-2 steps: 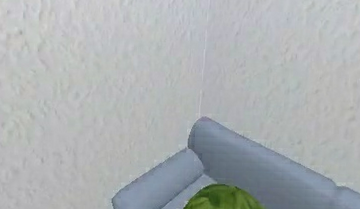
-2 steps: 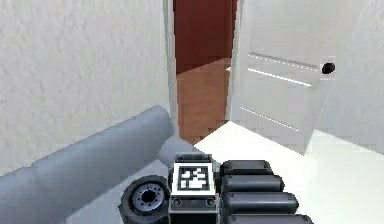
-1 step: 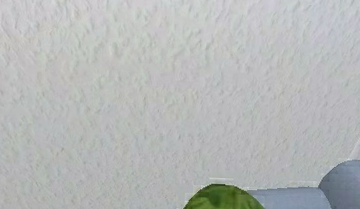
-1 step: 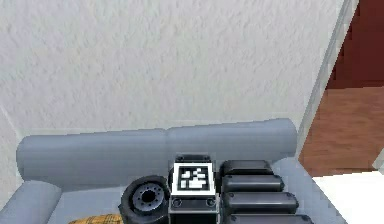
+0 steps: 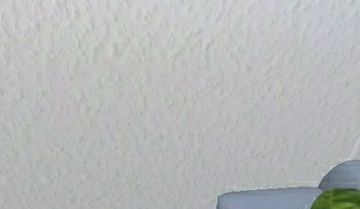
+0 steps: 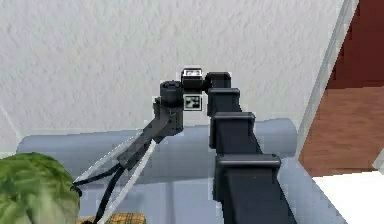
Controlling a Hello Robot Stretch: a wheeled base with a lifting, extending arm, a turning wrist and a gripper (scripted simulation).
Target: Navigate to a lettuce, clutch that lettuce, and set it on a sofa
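Dark arm (image 6: 245, 165) rises from six o'clock. Lettuce (image 6: 35, 190) sits at eight o'clock, with the gripper (image 6: 90, 197) pointing toward it; whether it grasps anything I cannot tell. Grey sofa (image 6: 70, 145) lies behind. Likely light, leafy and bruisable: take the firm body, not loose leaves.

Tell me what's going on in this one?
The Stretch's arm reaches out over a blue-grey sofa that stands against a white wall. Its gripper slants down toward a green lettuce, with the fingertips at the lettuce's edge. Whether the gripper holds the lettuce or the lettuce rests on the sofa cannot be told.
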